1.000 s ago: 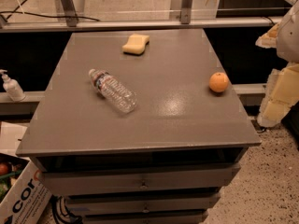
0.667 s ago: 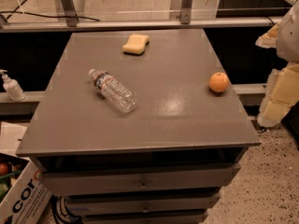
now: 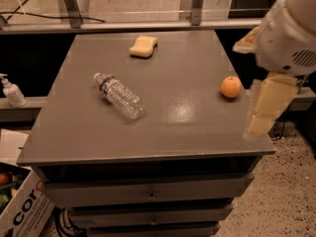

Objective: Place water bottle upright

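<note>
Your small clear ribbed plastic water bottle lies on its side left of centre on the grey bench, white cap pointing far-left. Your cream end effector hangs beside the bench's right edge; it is wide apart.

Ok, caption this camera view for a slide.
Water bottle lying on its side on the cabinet; gripper hangs at frame right.

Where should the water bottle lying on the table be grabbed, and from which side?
Probably grip the water bottle across its ribbed middle, from above, crosswise to its length. It lies flat, cap toward the far left, leaving the body clear. The hand hangs at the right edge of the table.
</note>
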Robot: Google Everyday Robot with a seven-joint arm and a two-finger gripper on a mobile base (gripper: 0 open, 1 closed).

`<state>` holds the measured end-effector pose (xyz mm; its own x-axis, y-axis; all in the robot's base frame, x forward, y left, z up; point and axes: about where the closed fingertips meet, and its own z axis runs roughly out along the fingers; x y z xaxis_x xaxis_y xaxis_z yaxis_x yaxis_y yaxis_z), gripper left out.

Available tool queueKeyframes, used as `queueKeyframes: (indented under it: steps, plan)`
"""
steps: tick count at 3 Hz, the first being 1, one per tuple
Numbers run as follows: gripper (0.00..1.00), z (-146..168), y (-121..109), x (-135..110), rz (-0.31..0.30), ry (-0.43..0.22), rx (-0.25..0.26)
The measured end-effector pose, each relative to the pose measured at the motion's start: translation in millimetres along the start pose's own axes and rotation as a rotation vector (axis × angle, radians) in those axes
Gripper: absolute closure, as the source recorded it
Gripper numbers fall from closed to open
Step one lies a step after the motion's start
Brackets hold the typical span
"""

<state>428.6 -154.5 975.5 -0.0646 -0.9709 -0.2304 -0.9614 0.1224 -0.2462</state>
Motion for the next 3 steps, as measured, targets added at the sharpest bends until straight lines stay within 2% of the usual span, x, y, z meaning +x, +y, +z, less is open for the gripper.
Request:
queueKeyframes:
  steps: [1,2,3]
  plan:
    - [0.00,14.3,12.6,-60.6,-0.132,-0.042,-0.029]
    - [0.00,19.6,20.2,-99.1,-0.216,-0.068,-0.040]
    - [0.00,19.3,20.3,-99.2,-0.216,-0.068,-0.039]
